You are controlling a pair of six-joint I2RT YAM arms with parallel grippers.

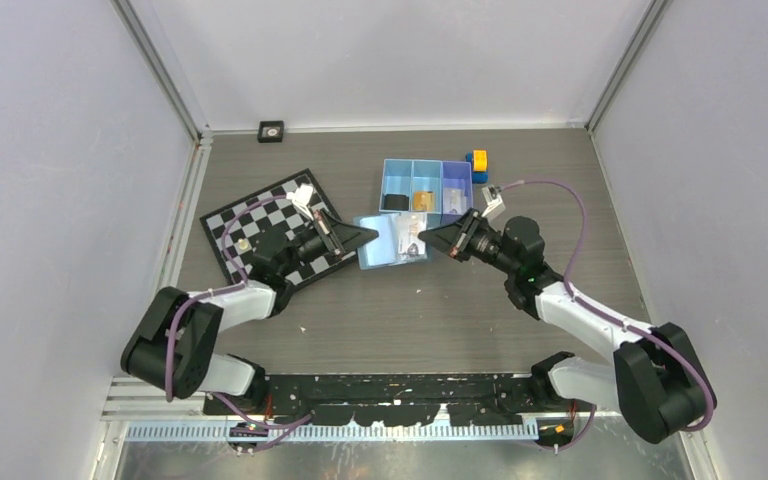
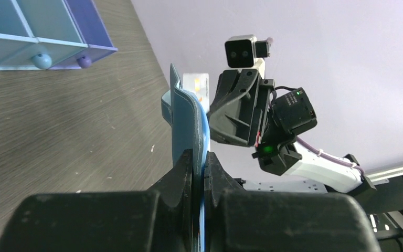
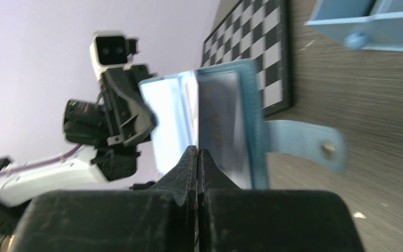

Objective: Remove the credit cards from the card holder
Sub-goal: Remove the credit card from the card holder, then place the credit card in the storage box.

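Note:
The blue card holder [image 1: 388, 243] hangs open between both arms over the middle of the table. My left gripper [image 1: 368, 237] is shut on its left edge, and the left wrist view shows the jaws [image 2: 199, 164] pinching the blue flap [image 2: 186, 121]. A pale credit card [image 2: 197, 84] sticks out of the holder's far side. My right gripper [image 1: 427, 239] meets the holder's right side. In the right wrist view its jaws [image 3: 198, 152] are pressed together at a thin card edge, between a pale panel [image 3: 170, 126] and a greyish card [image 3: 221, 128]. The snap strap [image 3: 304, 144] hangs to the right.
A blue three-compartment tray [image 1: 400, 168] stands just behind the holder, with small items in it. Yellow-and-blue blocks [image 1: 478, 165] sit to its right. A checkerboard [image 1: 235, 215] lies at the left under the left arm. Walls enclose the table.

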